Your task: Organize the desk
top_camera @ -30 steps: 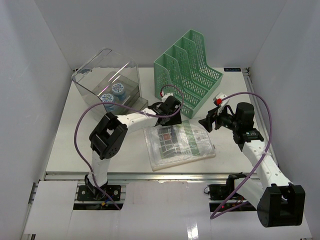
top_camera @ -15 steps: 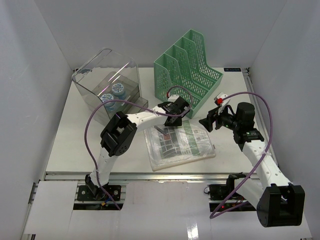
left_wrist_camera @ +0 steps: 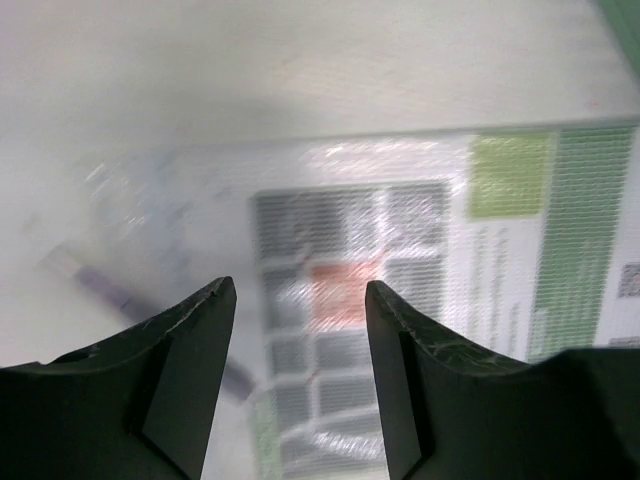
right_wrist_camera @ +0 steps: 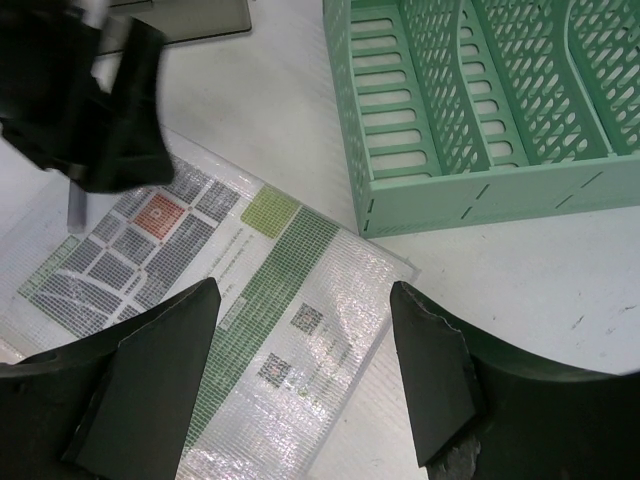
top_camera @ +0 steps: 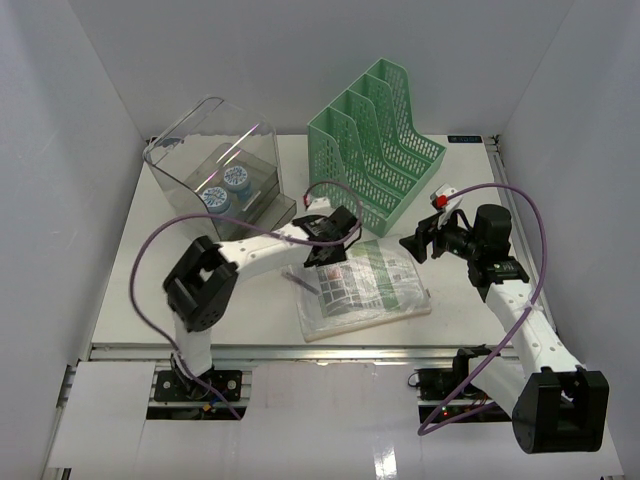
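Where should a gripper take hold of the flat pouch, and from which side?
Take the pouch by its right edge, probably near the corner closest to the rack. It lies flat on the desk and looks too wide for jaws to span, so a thin edge is the likely hold. Come in low from the right, sliding one finger beneath.

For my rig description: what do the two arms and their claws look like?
The left arm and right arm have white shells with black joints, each trailing a looping purple cable. The left claw and right claw are black, two-fingered.
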`<action>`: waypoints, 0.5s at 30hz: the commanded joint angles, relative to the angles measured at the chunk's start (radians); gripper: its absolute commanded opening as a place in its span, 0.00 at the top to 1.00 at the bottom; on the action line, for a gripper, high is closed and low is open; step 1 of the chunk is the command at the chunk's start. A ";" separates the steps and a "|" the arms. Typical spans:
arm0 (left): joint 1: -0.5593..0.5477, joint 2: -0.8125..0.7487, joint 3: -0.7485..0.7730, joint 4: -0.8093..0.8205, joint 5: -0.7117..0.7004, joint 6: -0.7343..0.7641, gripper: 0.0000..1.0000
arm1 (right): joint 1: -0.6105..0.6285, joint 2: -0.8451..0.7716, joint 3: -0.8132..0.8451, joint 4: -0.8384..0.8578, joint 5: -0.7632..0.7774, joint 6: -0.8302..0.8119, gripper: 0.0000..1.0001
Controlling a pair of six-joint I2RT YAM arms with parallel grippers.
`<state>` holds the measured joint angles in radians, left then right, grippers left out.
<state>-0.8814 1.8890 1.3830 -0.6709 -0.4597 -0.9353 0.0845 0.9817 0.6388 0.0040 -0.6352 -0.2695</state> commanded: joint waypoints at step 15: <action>0.027 -0.365 -0.491 -0.087 0.122 -0.757 0.09 | -0.016 -0.012 -0.005 0.037 -0.034 0.003 0.25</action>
<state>-0.8758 1.5008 0.8576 -0.8319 -0.3654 -1.6366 0.0785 0.9817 0.6388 0.0036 -0.6571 -0.2691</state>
